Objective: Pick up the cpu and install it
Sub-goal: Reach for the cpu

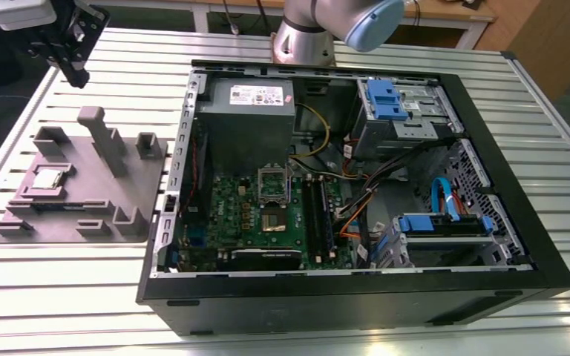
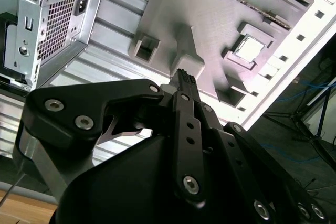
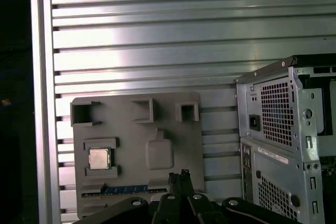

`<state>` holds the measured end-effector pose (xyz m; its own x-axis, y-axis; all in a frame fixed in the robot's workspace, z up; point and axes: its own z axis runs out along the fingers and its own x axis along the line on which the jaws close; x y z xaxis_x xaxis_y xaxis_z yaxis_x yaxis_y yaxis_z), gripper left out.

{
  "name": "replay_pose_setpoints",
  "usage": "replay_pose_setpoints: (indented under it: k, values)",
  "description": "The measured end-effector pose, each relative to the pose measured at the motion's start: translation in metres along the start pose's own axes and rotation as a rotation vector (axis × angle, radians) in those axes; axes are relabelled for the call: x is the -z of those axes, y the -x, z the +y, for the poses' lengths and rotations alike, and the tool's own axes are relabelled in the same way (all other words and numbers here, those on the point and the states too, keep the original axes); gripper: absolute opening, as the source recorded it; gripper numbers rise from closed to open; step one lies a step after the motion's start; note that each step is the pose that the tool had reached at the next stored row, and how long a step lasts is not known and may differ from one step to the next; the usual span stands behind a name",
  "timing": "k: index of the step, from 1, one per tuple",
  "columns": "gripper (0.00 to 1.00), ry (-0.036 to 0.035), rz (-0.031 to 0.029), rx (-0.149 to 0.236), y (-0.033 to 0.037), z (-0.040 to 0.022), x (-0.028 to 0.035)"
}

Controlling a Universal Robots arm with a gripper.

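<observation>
Fingers (image 3: 185,178) of the gripper (image 3: 179,175) stand drawn close together, tip beside tip, with nothing pinched between them; the second wrist view shows them edge-on as one narrow black bar (image 2: 185,103). In the exterior view the gripper (image 1: 77,74) hangs in the air near the far corner of the slatted metal table (image 1: 67,304) on the exterior view's left, above and beyond the grey fixture plate (image 1: 77,211), touching nothing. Cpu (image 1: 47,179) noted seated flat in a square recess of that plate, silvery top upward, well apart from the gripper and outside the computer case (image 1: 364,300). Both wrist views confirm the chip (image 3: 98,158) (image 2: 248,49) lying in its recess, framed by low grey walls, with the fixture plate (image 3: 157,116) resting on the table slats just beside the case's perforated rear panel (image 3: 273,114). Case lies on its side, open face up, to the exterior view's right of the plate. Inside it, the green motherboard (image 1: 220,215) carries the square socket (image 1: 270,216) with a dark centre and its metal frame lifted; no chip is seated in it. Grey power-supply box (image 1: 249,122) sits beyond the motherboard. Blue drive brackets (image 1: 384,100) occupy the case's side towards the exterior view's right. Arm base (image 1: 300,41) stands behind the case.
</observation>
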<state>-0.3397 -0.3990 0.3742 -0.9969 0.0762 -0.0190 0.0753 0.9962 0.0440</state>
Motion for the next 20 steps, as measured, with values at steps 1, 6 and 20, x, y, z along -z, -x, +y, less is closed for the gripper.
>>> replay_pose_setpoints:
  k: [1, 6, 20]
  values:
    - [0.1, 0.0, 0.0, 0.0, -0.0005, 0.0, 0.0]
    - [0.1, -0.0001, 0.0001, 0.0, -0.0029, -0.0002, 0.0]
    - [0.1, -0.0001, 0.0001, 0.0, -0.0101, -0.0008, -0.0001]
